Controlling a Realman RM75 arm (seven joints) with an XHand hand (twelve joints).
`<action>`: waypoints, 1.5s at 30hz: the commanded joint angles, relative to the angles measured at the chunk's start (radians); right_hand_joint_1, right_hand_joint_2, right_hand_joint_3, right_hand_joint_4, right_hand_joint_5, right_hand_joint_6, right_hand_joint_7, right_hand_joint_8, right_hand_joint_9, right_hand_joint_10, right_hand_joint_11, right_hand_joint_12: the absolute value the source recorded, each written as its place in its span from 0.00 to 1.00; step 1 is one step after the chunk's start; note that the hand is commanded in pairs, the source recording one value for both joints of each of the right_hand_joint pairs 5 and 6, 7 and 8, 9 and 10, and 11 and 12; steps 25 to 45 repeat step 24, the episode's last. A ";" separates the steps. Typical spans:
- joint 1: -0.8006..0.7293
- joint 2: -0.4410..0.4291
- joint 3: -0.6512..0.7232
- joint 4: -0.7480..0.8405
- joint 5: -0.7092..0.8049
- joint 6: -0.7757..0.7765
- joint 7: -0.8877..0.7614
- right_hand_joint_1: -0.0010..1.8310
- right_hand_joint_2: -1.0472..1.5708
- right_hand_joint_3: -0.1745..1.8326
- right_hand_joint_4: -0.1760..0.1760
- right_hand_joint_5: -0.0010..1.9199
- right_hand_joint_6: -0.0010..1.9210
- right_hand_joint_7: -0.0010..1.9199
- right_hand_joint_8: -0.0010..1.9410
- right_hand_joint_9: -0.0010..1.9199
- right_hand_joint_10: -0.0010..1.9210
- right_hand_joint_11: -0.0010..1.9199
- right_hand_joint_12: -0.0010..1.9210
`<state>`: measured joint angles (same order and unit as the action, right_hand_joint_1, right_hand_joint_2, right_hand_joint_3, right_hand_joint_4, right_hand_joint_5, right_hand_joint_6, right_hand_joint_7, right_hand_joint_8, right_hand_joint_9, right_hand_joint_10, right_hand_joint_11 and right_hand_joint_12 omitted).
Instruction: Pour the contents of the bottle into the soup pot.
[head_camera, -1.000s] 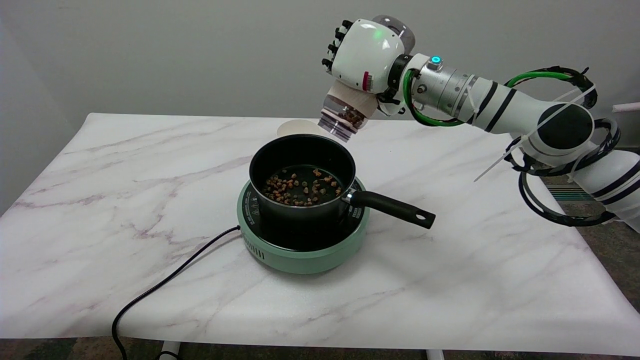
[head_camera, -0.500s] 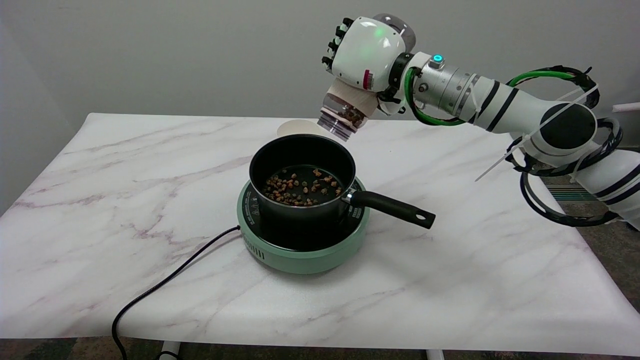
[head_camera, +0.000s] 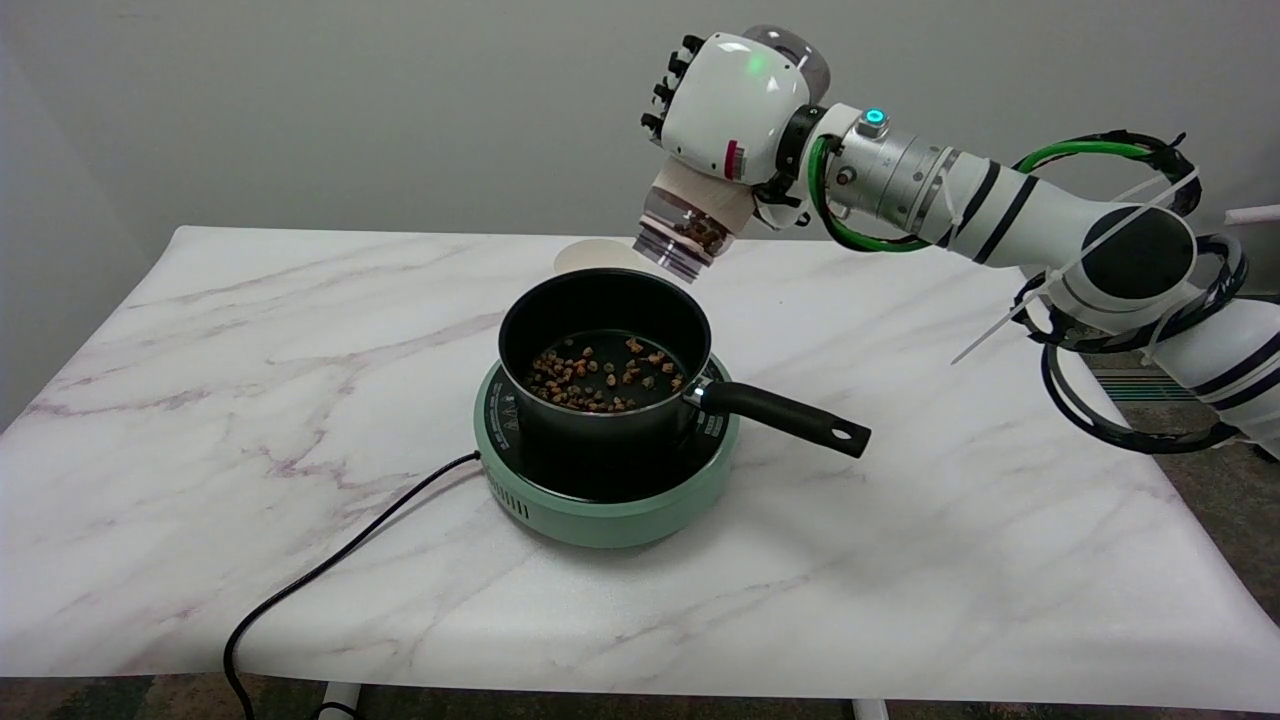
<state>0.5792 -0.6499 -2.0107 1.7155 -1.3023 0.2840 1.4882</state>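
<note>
My right hand (head_camera: 728, 108) grips a clear bottle (head_camera: 690, 225) with a tan label, tipped mouth-down and to the left, above the far right rim of the pot. A few brown pieces still show inside the bottle near its threaded mouth. The black soup pot (head_camera: 600, 345) stands on a green hot plate (head_camera: 605, 495), with its black handle (head_camera: 790, 418) pointing to the lower right. Many brown pieces lie spread on the pot's floor. The hand's back hides most of its fingers and the bottle's upper body.
A black power cord (head_camera: 330, 570) runs from the hot plate's left side to the table's front edge. A round white lid (head_camera: 592, 257) lies on the marble table (head_camera: 250, 400) just behind the pot. My right forearm (head_camera: 1000, 215) spans the table's right side.
The hand and tipped bottle have risen very slightly and edged left. The pot and its contents look the same.
</note>
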 joint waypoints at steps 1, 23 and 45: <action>0.002 0.002 -0.004 0.019 -0.023 0.004 0.003 0.78 0.51 0.65 0.50 0.82 0.82 0.70 0.70 0.58 0.58 0.49 0.49; -0.022 0.005 -0.011 0.013 0.056 -0.024 0.001 0.78 0.49 0.68 0.50 0.81 0.81 0.70 0.69 0.58 0.58 0.49 0.49; -0.026 0.005 -0.011 0.013 0.061 -0.028 0.000 0.78 0.49 0.67 0.50 0.81 0.81 0.70 0.69 0.58 0.58 0.49 0.49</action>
